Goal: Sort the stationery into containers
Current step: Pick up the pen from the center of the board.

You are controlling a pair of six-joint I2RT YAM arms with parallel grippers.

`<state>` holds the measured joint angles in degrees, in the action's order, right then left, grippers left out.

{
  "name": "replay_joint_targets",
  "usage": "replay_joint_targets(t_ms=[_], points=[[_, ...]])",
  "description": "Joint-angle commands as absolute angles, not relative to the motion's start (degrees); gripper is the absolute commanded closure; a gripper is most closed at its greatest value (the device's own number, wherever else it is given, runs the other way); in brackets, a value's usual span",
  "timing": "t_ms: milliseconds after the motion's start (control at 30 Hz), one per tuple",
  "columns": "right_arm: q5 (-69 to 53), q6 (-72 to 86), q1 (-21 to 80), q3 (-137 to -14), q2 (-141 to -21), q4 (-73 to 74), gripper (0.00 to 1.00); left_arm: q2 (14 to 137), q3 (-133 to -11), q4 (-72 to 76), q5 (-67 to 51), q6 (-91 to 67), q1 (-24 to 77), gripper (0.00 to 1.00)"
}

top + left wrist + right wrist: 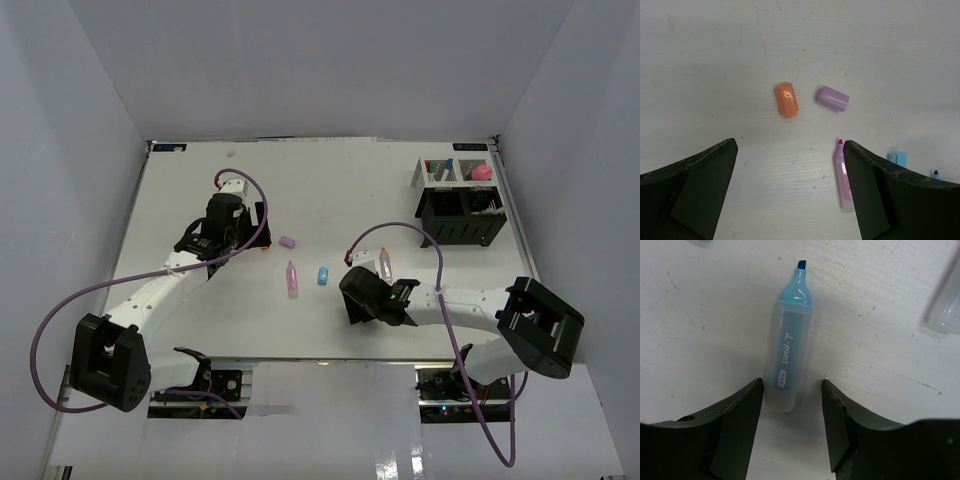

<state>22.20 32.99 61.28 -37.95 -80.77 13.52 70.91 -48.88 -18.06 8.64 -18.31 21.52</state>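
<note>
Left gripper (790, 145): jaws spread wide with only bare table between them, hanging over the table on the left side of the pink marker.
Right gripper (791, 386): jaws released, one finger on each side of the blue marker's rear end, with a sliver of table showing on both sides.
Pink marker (292, 279): lies flat near the middle of the table (180, 200), uncapped, with its red tip pointing to the far side. In the left wrist view one finger of the left gripper covers part of its side.
Blue marker (790, 347): lies flat and uncapped to the right of the pink marker, beyond the blue cap. In the top view the right gripper hides it.
Blue cap (323, 275): just to the right of the pink marker, not touching it.
Purple cap (289, 242): just past the pink marker's tip, on the far side.
Orange cap (786, 100): to the left of the purple cap, a bit farther from the pink marker, lying apart.
Clear marker (385, 263): well to the right of the pink marker, beside the right gripper, with an orange tint at its far end.
Black organizer (460, 233): well away from the pink marker, at the far right of the table.
White mesh boxes (425, 180): joined to the far side of the black organizer, holding a round pink thing (482, 172) and some coloured bits too small to tell.
</note>
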Motion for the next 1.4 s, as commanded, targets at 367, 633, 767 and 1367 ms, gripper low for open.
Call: replay_joint_targets(t_ms=[367, 633, 767, 1367], points=[[22.7, 36.6, 63.9, -36.7, -80.7, 14.2, 0.57, 70.4, -51.2, -18.6, 8.5, -18.6, 21.3, 0.02], [23.2, 37.1, 64.1, -36.1, -79.2, 14.2, 0.75, 70.2, -51.2, -18.4, 6.9, -18.9, 21.3, 0.02], [24.3, 36.3, 64.0, -36.6, -77.0, 13.7, 0.86, 69.3, -51.1, -17.8, 4.1, -19.7, 21.3, 0.02], [33.0, 27.2, 64.1, -39.1, -60.2, -11.9, 0.92, 55.9, -43.2, 7.8, -11.2, -35.1, 31.3, 0.02]])
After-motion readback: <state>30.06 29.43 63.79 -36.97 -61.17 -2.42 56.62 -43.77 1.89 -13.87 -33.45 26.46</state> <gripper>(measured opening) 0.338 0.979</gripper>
